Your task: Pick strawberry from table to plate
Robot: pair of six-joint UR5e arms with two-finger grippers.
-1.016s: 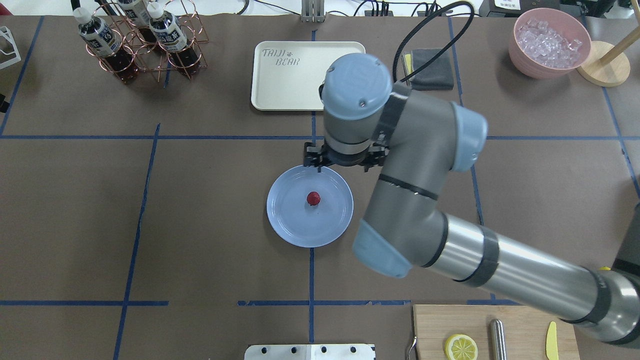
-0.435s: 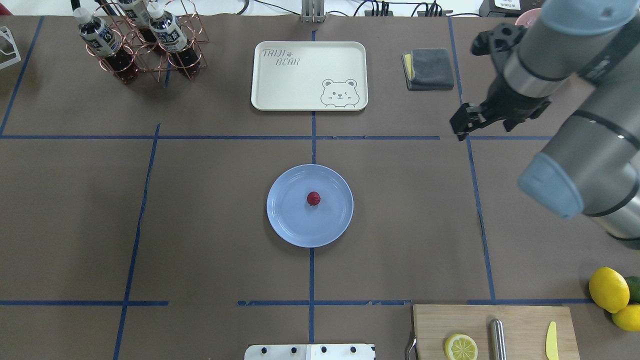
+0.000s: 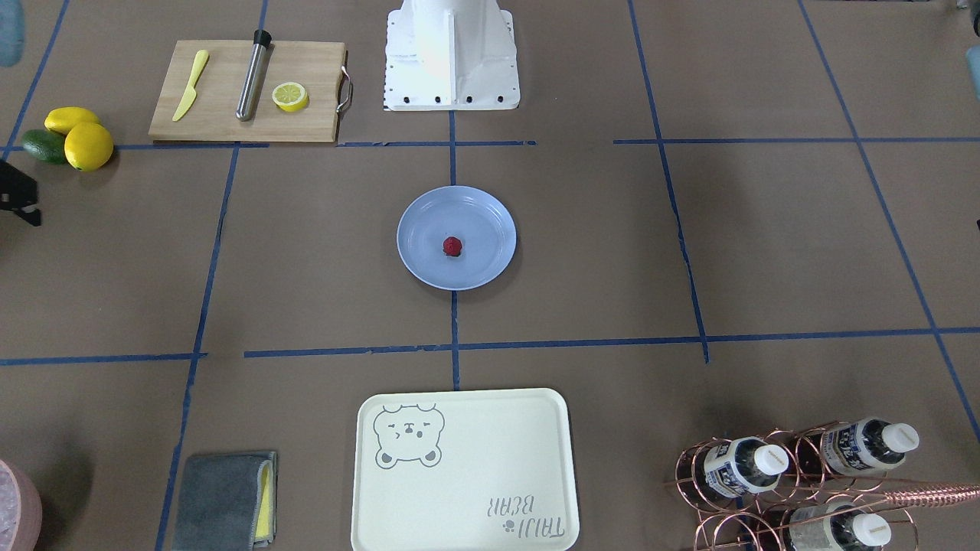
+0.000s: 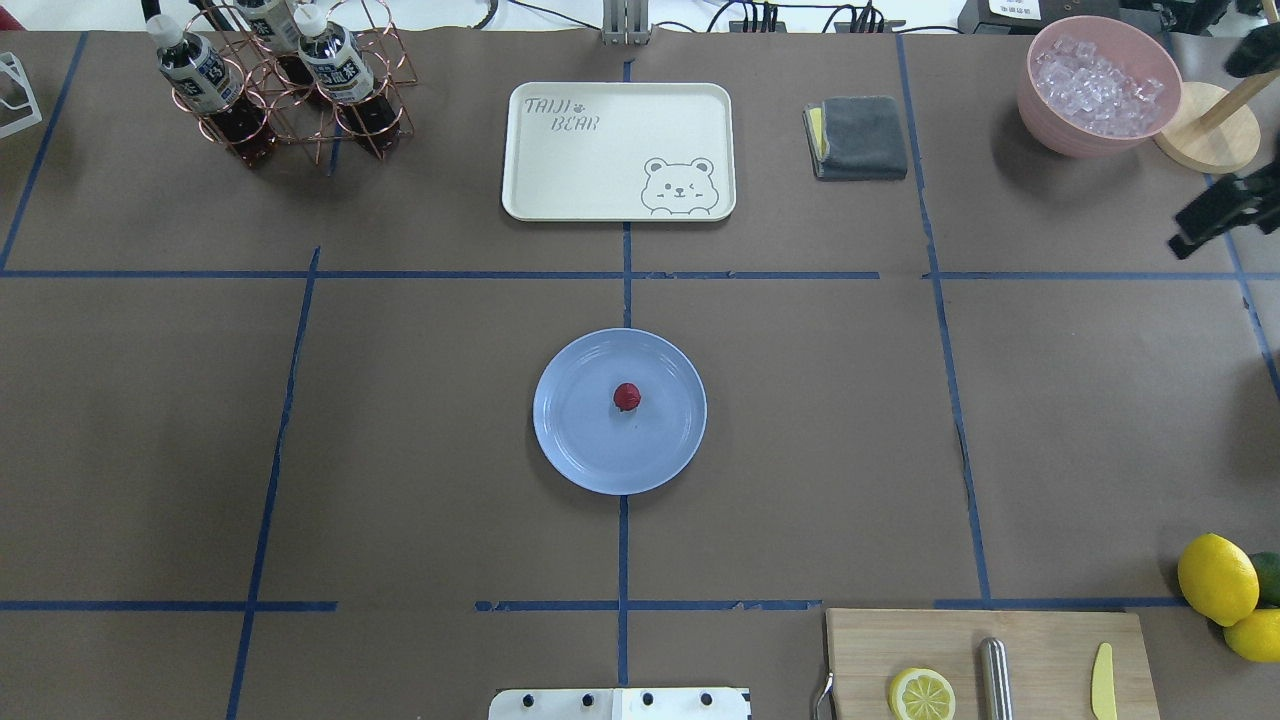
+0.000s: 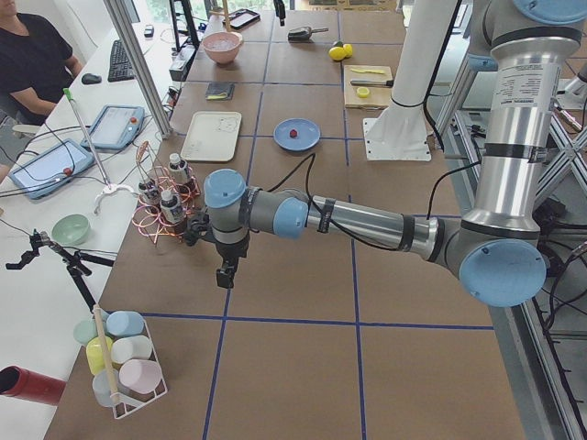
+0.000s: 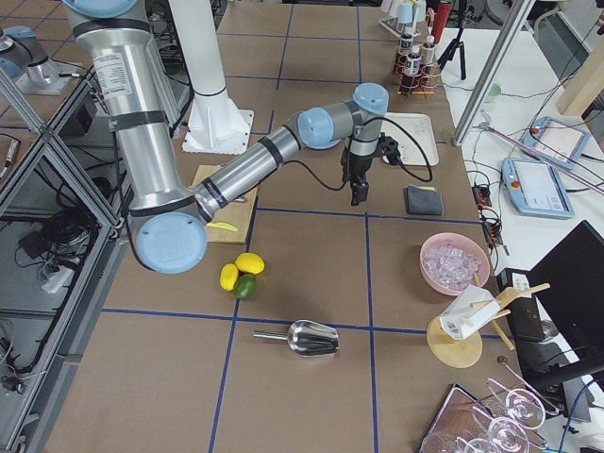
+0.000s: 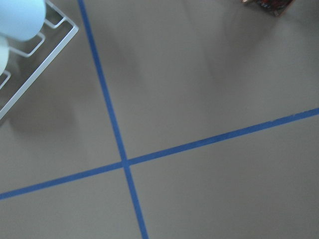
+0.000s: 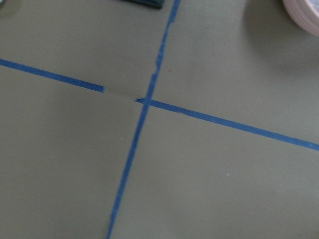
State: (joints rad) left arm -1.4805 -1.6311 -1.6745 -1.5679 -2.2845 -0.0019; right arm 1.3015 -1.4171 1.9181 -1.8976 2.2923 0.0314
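The small dark-red strawberry [image 4: 627, 397] [image 3: 453, 246] lies near the middle of the round light-blue plate [image 4: 575, 440] [image 3: 417, 256], which sits at the centre of the brown table [image 4: 420, 430]. Nothing touches the berry. My right gripper [image 4: 1200, 228] [image 3: 19, 200] [image 6: 357, 196] hangs far from the plate over the table's right side, cut off by the frame edge, so I cannot tell whether it is open or shut. My left gripper [image 5: 225, 273] shows only in the exterior left view, beside the bottle rack; I cannot tell its state.
A cream bear tray [image 4: 618, 150] and a grey cloth [image 4: 860, 137] lie behind the plate. A pink bowl of ice [image 4: 1098, 85] stands at the back right, a copper bottle rack [image 4: 280, 80] at the back left. Cutting board [image 4: 990, 665] and lemons [image 4: 1217, 578] lie at the front right.
My right arm has swung from the plate's far rim out to the right edge of the overhead view. The strawberry has stayed still on the plate.
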